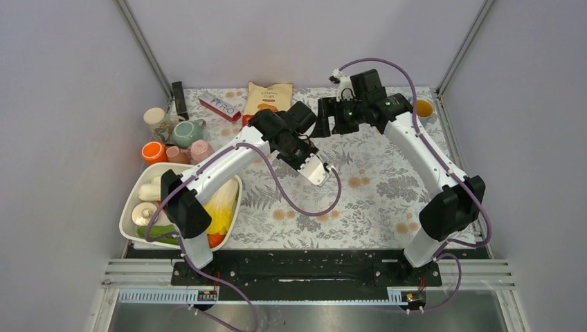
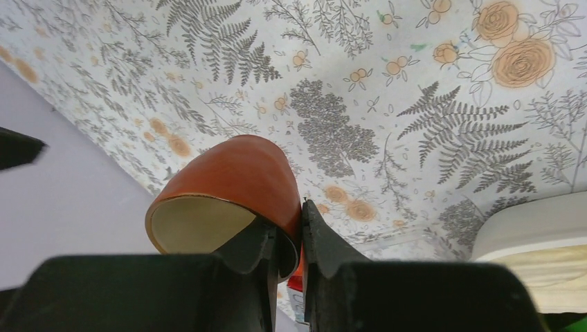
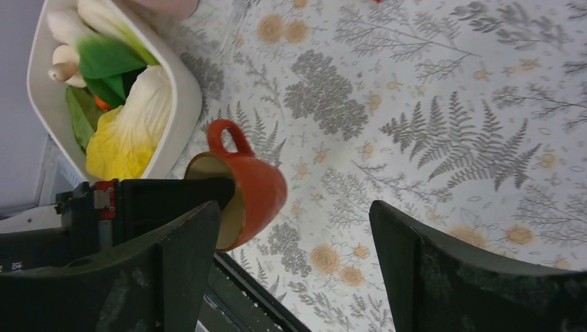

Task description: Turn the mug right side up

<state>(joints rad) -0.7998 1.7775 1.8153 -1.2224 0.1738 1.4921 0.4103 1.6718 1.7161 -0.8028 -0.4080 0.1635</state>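
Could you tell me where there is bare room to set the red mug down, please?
The widest bare cloth lies between the white basin and the right arm's base. The far-left corner is crowded with cups, and the snack bag lines the far edge. The left tool holds the mug.

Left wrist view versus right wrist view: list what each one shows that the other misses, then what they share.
Only the left wrist view shows the left end effector from behind, shut on the wall of the red mug at its rim. Only the right wrist view shows the mug's handle, the open right end effector and a clear look at the vegetables in the white tub. Both show the mug tilted on its side in the grip, the floral tablecloth and part of the tub.
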